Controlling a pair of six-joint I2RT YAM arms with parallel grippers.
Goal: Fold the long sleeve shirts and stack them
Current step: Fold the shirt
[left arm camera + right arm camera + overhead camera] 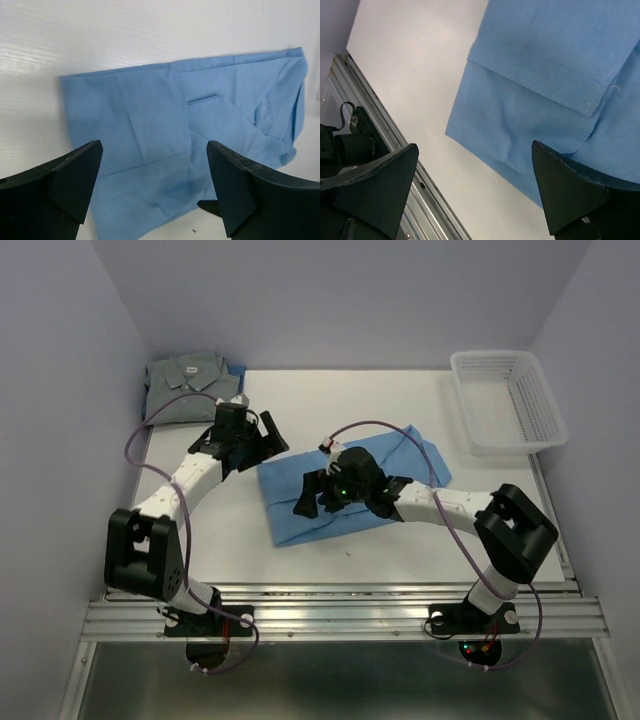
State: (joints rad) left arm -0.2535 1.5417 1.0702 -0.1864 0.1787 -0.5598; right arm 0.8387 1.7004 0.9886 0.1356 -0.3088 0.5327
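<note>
Looking at the light blue shirt (pixel 283 490) lying part-folded in the middle of the surface (pixel 400 400), plus the grey-green shirt (pixel 185 390) already folded in the far left corner. Seeing both sets of jaws wide open and empty: left jaws near the blue cloth's far left corner, right jaws just above its near edge. Expect thin, soft, floppy stuff, light and quick to sag or crease. Best to pinch a corner or hem, not the middle. Can't read any writing; any neck tag on the grey-green one looks way too small.
</note>
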